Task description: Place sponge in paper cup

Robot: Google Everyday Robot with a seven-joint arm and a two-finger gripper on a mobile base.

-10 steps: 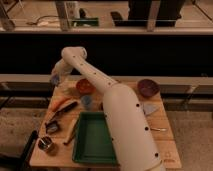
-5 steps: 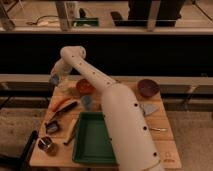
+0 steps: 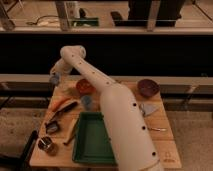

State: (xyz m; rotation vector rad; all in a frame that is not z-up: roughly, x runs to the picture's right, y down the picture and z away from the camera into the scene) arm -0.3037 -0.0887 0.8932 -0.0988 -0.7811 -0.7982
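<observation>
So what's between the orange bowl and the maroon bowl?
The robot's arm, in the camera view; the gripper is left of the orange bowl.

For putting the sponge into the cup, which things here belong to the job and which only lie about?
Job: gripper over the table's far left corner; its blue-grey fingers open; small blue cup, probably the target.
Lying about: orange bowl; dark red bowl; green tray; grey triangular piece; metal cup.

Looks down over arm (image 3: 120, 115) — gripper (image 3: 54, 78) far-left.
</observation>
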